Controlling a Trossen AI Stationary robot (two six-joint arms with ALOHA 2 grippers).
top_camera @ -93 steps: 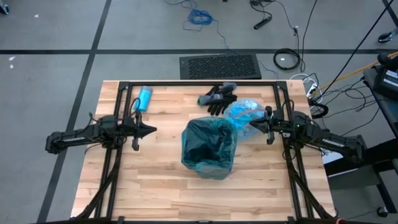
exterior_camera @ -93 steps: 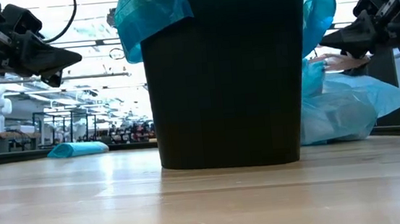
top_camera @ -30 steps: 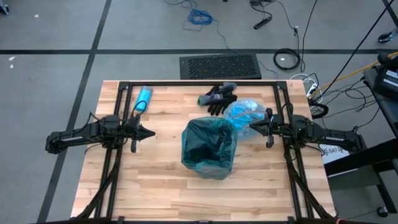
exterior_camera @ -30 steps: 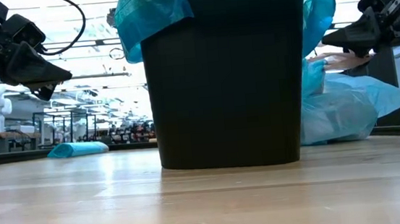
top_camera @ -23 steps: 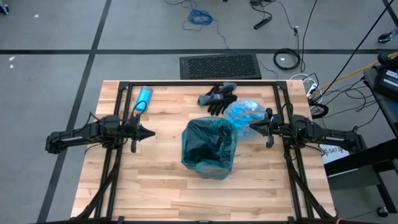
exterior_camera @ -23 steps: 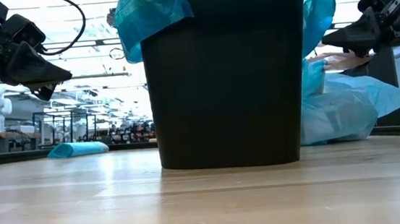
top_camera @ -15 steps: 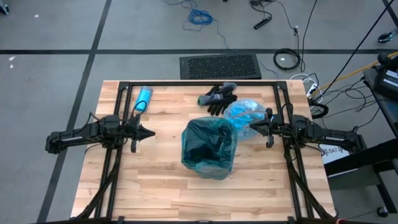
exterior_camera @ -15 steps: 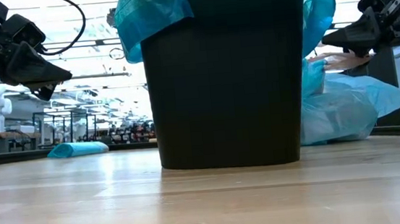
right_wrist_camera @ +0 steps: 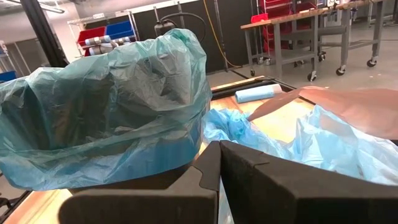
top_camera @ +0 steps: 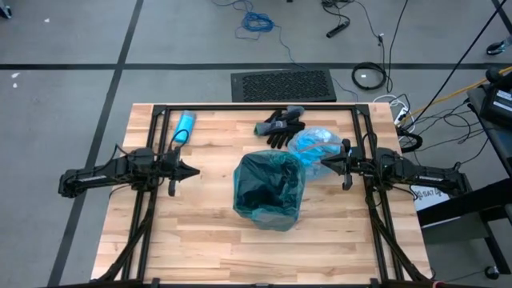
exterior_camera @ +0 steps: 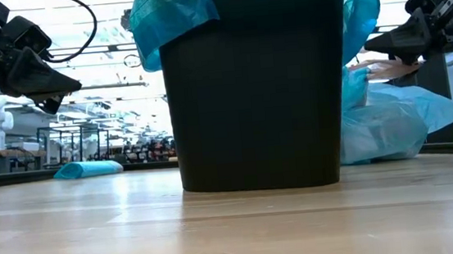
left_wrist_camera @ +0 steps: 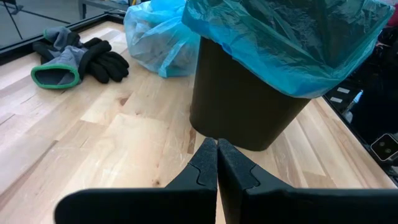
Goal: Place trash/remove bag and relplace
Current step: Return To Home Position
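Black bin (exterior_camera: 252,92) upright at the middle of the wooden table (top_camera: 200,232), lined with a blue liner (top_camera: 268,192) folded out over the rim. Just beside it on the far right, a filled blue bag (top_camera: 310,144) lying on the boards, bunched and translucent; contents not to be made out. Farther back, near the far edge, a pair of black gloves (top_camera: 280,126) with grey and green cuffs, close to the filled bag and left of it. Toward the far left, a roll of blue bags (top_camera: 186,126), well apart from the bin. Left gripper (top_camera: 194,170) held above the table left of the bin, pointing toward it, fingers (left_wrist_camera: 202,171) pressed together with nothing between. Right gripper (top_camera: 323,162) likewise raised on the right, pointing left, tip over the near edge of the filled bag, fingers (right_wrist_camera: 199,171) closed on nothing.
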